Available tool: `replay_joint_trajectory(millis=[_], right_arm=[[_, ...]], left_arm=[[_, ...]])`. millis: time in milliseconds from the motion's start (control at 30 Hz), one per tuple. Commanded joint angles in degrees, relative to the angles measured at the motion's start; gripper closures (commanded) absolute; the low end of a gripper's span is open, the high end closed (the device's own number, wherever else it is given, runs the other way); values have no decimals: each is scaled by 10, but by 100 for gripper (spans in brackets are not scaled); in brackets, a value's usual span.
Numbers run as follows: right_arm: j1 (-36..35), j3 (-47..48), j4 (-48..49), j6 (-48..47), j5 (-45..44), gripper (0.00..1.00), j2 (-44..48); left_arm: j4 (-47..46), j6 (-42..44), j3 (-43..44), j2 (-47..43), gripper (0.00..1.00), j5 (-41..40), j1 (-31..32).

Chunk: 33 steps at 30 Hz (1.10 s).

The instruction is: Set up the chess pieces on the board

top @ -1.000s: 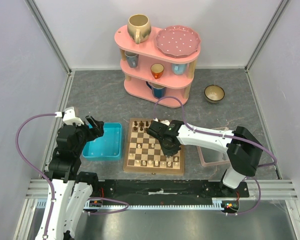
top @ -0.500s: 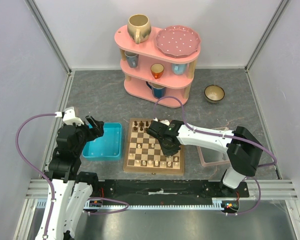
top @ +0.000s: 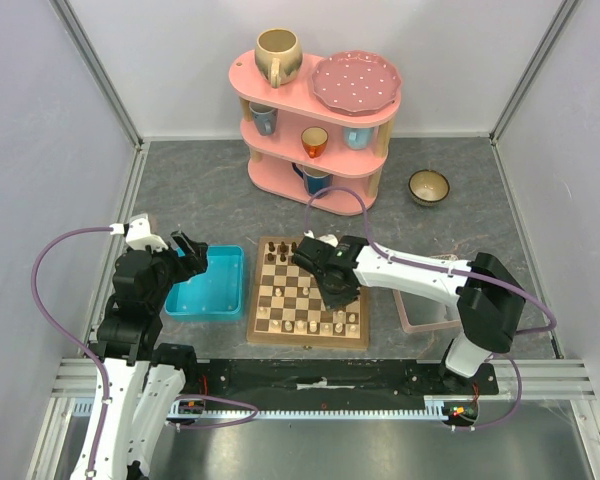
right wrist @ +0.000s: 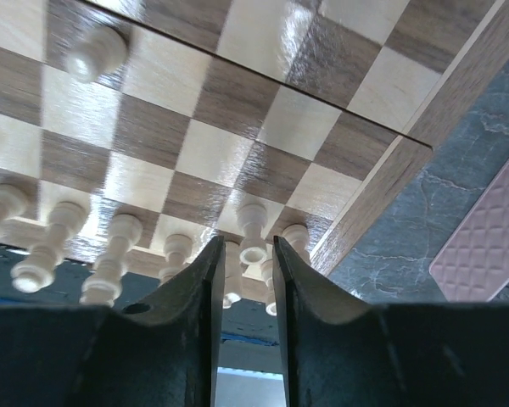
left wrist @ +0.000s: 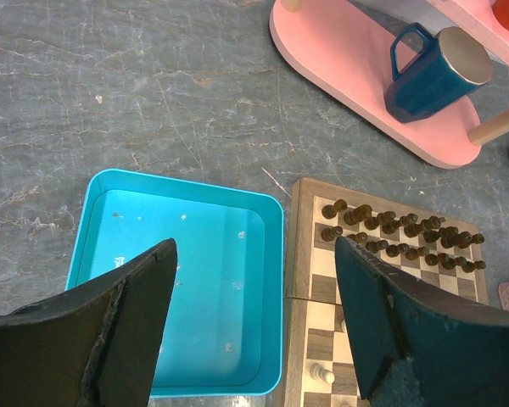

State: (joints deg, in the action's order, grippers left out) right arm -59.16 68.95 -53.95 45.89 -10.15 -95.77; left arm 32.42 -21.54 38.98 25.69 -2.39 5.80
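Observation:
The board (top: 253, 300) lies in the middle of the table. Dark chessmen (top: 283, 252) fill its far rows and cream chess pieces (top: 300, 326) line its near rows. My right gripper (top: 338, 300) hangs low over the near right squares. In the right wrist view its jaws (right wrist: 248, 244) stand slightly apart around an upright cream pawn (right wrist: 253, 227), with a gap on each side. More cream pieces (right wrist: 110, 254) stand beside it, and one pawn (right wrist: 97, 52) stands farther up the board (right wrist: 237, 110). My left gripper (left wrist: 254, 246) is open and empty over the turquoise tray (left wrist: 195, 288).
A pink three-tier shelf (top: 315, 125) with cups, a mug and a plate stands at the back. A small bowl (top: 429, 186) sits at the back right. The pink-rimmed tray (right wrist: 492, 237) lies right of the board. A blue mug (left wrist: 433, 76) stands on the shelf's lowest tier.
My right gripper's jaws have spread apart off the cream pawn, which stands on its square. The right arm has shifted slightly. The left arm has not moved.

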Motion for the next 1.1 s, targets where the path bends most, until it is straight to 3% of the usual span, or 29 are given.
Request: replay_joint_trajectory(millis=[0,267,433,1067], right_arm=[[0,65,-23,-5,-36,63,5],[17,123,-16,-30,-34,60,-13],[17,136,32,-34,22,59,-46],[27,167,71,-44,18,58,-137]], left_arm=[[-27,2,-3,-3,19,12,-3],[-26,2,-3,-2,19,12,-3],[-26,3,-3,-2,19,12,-3],[-26,3,-4,-2,18,13,-3]])
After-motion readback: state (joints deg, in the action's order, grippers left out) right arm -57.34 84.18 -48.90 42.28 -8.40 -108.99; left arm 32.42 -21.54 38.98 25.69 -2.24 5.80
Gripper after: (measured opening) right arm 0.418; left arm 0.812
